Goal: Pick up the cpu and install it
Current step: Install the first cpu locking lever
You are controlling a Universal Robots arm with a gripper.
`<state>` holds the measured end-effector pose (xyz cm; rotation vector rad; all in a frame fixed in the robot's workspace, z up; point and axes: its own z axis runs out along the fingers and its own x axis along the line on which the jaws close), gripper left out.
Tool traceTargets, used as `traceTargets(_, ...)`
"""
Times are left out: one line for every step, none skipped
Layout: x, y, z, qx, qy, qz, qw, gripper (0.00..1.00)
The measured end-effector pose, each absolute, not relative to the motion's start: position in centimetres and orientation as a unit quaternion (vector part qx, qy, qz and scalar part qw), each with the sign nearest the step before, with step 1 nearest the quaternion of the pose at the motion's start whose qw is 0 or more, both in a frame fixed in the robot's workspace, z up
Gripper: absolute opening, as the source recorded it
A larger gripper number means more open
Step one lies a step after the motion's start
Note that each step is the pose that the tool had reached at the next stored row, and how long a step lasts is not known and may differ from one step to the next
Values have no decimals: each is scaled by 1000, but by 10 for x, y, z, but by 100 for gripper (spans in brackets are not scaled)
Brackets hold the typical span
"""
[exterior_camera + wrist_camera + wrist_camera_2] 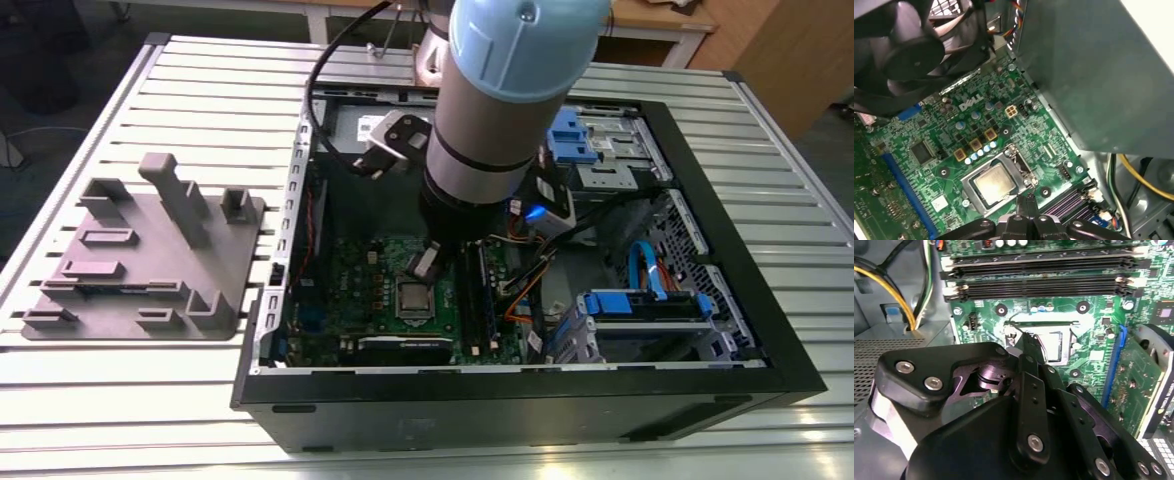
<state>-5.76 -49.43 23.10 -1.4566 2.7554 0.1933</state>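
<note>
Cpu (995, 182) seated flat in metal-framed socket (968, 186), mid-motherboard (949, 165), inside open PC case (534, 385) on slatted surface (200, 90). End effector (1025, 199) pressed together at the tips, just beside a socket corner. Grey fixture (147, 250) near surface's edge, exterior view's left.

— What's the arm (487, 140) like?
— A thick grey tube with a light-blue cap (527, 35). A black cable (315, 80) loops alongside, above the gripper (1022, 341).
— And the gripper?
— Black jointed links with round silver screws (1035, 442).
</note>
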Motion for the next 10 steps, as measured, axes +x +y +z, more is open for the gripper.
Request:
traceTargets(-58, -496, 230, -465, 883, 62, 10, 10)
traceTargets(-58, -497, 230, -464, 883, 62, 10, 10)
traceTargets(-58, -498, 229, -463, 884, 62, 10, 10)
traceTargets(-58, -500, 228, -462, 884, 62, 10, 10)
traceTargets(-58, -501, 227, -461, 885, 62, 10, 10)
traceTargets(-58, -502, 226, -460, 886, 62, 10, 10)
traceTargets(-58, -503, 225, -459, 886, 62, 10, 10)
traceTargets(-58, -503, 224, -458, 887, 62, 10, 10)
traceTargets(-58, -504, 222, -456, 888, 62, 10, 10)
traceTargets(-58, -504, 221, -455, 888, 62, 10, 10)
